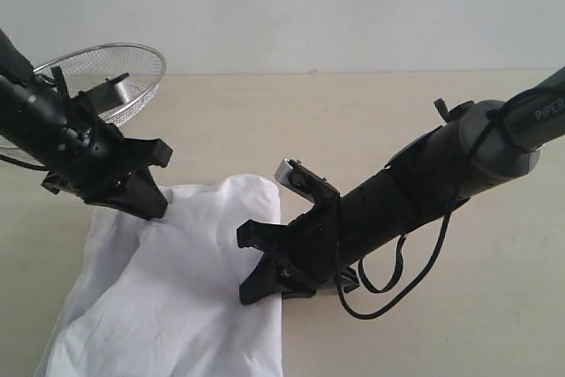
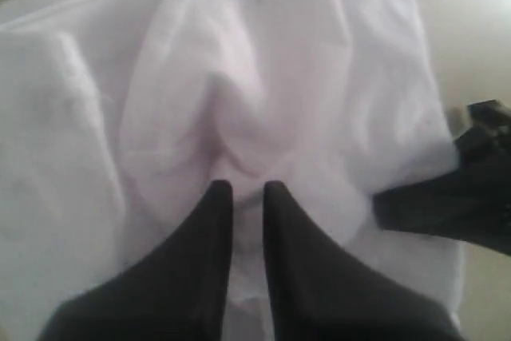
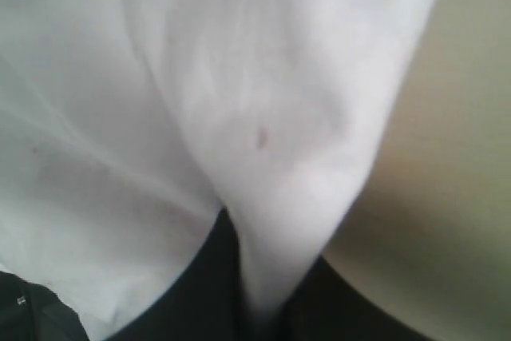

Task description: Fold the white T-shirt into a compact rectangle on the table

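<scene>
The white T-shirt [image 1: 177,289] lies crumpled on the table [image 1: 291,121] at the front left, with no lettering showing. At the shirt's far left corner, my left gripper [image 1: 146,205] has its jaws nearly together, the cloth [image 2: 263,61] lying beyond the fingertips of the gripper [image 2: 243,188]. My right gripper [image 1: 256,262] is at the shirt's right edge. In the right wrist view a fold of the shirt [image 3: 239,77] runs down between the jaws of that gripper [image 3: 271,265], which is shut on it.
A round wire-mesh basket [image 1: 124,68] stands at the back left, just behind the left arm. Bare tabletop [image 3: 447,197] lies to the right of the shirt. The right arm's cable [image 1: 397,280] hangs in a loop close to the table.
</scene>
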{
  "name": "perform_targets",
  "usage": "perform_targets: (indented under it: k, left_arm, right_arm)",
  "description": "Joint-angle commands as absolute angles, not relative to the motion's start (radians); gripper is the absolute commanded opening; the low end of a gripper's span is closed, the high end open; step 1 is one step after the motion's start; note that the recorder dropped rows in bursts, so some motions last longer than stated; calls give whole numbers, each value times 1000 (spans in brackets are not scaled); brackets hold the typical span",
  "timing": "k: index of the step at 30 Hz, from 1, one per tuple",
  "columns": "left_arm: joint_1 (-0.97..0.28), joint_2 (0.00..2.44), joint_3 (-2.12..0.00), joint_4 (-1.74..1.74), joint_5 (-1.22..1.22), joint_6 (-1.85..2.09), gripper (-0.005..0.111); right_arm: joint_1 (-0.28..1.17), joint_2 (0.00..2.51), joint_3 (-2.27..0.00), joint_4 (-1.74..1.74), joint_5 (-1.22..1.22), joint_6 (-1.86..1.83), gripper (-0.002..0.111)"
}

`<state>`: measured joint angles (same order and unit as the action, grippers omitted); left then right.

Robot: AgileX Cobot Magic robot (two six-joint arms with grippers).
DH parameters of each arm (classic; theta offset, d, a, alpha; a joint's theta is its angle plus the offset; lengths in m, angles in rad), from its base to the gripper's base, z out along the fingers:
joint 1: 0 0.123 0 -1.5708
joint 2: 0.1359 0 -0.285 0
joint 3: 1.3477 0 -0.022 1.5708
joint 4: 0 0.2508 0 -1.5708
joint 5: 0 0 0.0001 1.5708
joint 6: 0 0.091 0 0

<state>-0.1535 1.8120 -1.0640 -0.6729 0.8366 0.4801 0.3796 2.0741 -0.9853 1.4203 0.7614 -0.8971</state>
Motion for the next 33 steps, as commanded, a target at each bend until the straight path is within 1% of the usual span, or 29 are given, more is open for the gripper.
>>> perform_targets:
  k: [1,3,7,11,15,17,18,21,25,33]
  left_arm:
    - [-161,1795,-1071,-307,801,209,14]
    - [-161,1795,-1071,-73,828,42,14]
    - [-157,1792,-1071,16,854,-9,14]
    - [-138,1757,-1071,-97,856,41,14]
    - [-138,1666,-1071,-453,861,283,14]
    - [-158,1624,-1071,-661,892,438,14]
    - [-172,1613,-1071,-710,897,483,14]
    - [-226,1601,-1071,-705,902,487,14]
    - [-237,1588,-1071,-683,931,487,14]
    - [-237,1422,-1071,-602,865,404,14]
  right_arm:
    - [369,2067,-977,1392,733,-906,0]
    - [369,2067,-977,1392,728,-906,0]
    - [369,2067,-977,1392,726,-912,0]
    - [369,2067,-977,1390,726,-910,0]
    - [369,2067,-977,1390,726,-922,0]
    - [369,2067,-977,1390,723,-923,0]
    - [369,2067,-977,1390,723,-926,0]
    - [369,2060,-977,1388,710,-929,0]
    - [358,2021,-977,1359,651,-906,0]
    - [234,1983,-979,1342,721,-913,0]
